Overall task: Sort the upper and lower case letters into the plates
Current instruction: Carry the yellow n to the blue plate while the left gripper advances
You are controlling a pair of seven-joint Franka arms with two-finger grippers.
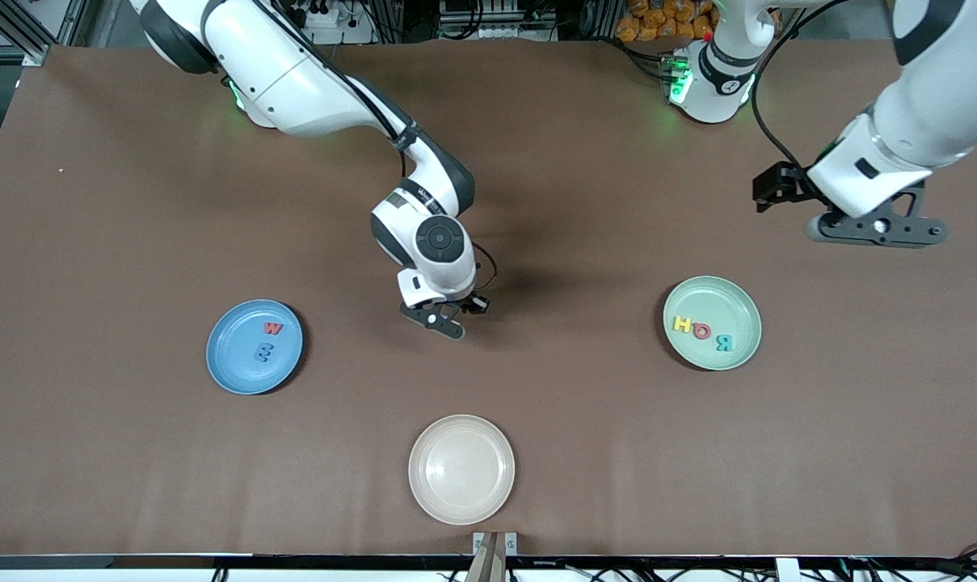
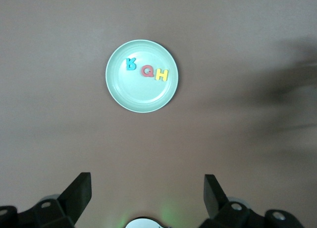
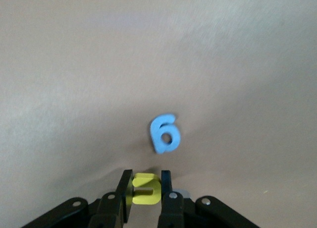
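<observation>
The blue plate holds two letters; the green plate holds three. The right gripper pinches one yellow letter. The left gripper waits fully spread, empty.

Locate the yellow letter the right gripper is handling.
The yellow letter sits pinched in the right gripper, mid-table between the blue plate and green plate, beside a blue letter.
</observation>
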